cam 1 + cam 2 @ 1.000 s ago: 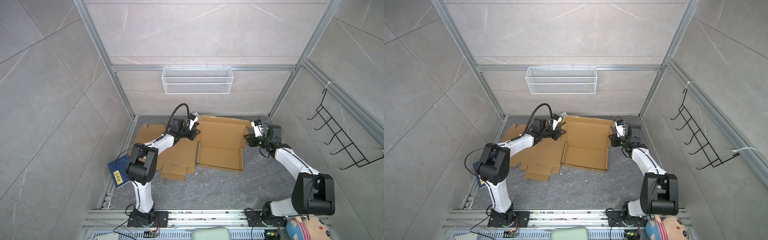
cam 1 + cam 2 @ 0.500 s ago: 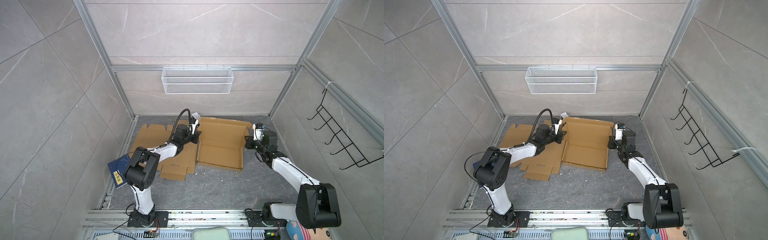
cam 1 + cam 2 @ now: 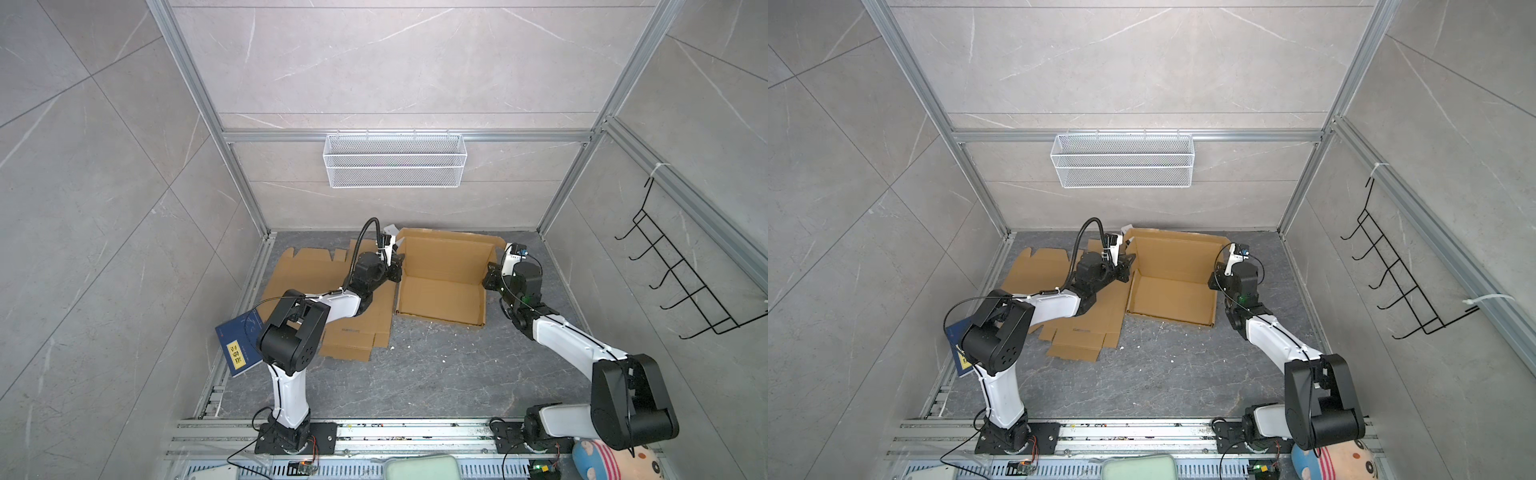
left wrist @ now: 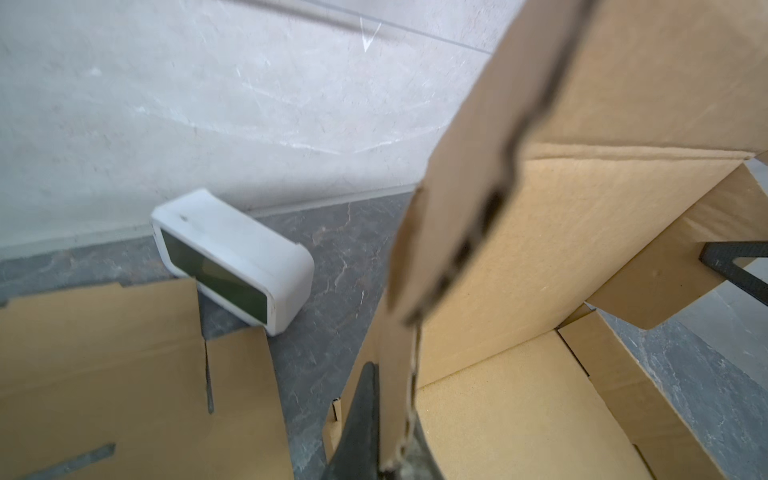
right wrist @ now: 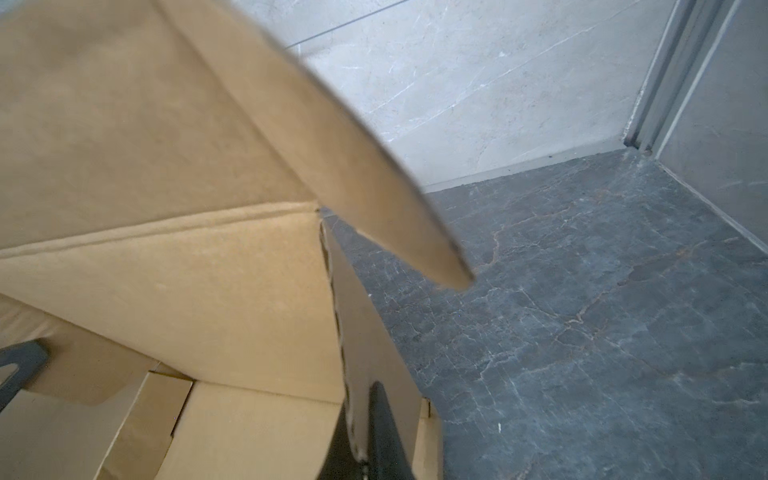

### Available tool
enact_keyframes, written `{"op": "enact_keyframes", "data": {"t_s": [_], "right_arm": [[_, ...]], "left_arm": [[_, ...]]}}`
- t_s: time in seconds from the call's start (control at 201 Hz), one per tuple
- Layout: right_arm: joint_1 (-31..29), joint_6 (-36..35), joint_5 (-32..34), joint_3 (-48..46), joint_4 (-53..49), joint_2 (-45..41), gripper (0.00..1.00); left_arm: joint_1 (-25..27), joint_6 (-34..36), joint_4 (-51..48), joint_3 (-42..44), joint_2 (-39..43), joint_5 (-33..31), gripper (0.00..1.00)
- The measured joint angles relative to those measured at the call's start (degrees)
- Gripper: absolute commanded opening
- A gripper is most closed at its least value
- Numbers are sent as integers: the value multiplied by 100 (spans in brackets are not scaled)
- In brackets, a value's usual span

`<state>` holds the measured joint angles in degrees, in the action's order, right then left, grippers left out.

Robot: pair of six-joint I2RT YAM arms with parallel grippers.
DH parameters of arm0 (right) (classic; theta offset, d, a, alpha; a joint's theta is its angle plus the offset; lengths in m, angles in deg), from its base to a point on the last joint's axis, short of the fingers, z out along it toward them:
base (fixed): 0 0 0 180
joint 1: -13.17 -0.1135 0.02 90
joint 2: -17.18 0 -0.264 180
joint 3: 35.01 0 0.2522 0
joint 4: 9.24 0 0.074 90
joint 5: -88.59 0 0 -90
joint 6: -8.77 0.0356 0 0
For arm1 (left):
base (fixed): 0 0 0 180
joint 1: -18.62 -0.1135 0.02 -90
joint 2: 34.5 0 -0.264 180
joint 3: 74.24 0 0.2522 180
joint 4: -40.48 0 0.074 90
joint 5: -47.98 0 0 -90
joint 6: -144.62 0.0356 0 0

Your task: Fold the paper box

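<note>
Nearest, at the front rail: a striped plush toy (only partly in frame). Farther in, at the left edge of the grey counter: a blue booklet with a yellow label. Next, a flat cardboard blank, spread under the left arm. Just beside it, toward the far middle of the counter: the paper box, half folded, base flat, back wall and both side walls raised. On its left wall: the left end effector, pinched onto the cardboard edge. On its right wall: the right end effector, likewise clamped on the raised cardboard. Behind the box's left corner, near the back wall: a white digital clock. Farthest, mounted on the back wall: a white wire basket.
</note>
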<state>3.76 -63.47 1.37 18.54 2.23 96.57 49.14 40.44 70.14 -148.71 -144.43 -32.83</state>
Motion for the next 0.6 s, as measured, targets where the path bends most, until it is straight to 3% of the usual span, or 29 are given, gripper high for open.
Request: {"op": "enact_keyframes", "data": {"t_s": [0.602], "right_arm": [[-275, 201, 756, -1040, 1368, 44, 0]], "left_arm": [[361, -153, 1128, 785, -26, -474, 0]]}}
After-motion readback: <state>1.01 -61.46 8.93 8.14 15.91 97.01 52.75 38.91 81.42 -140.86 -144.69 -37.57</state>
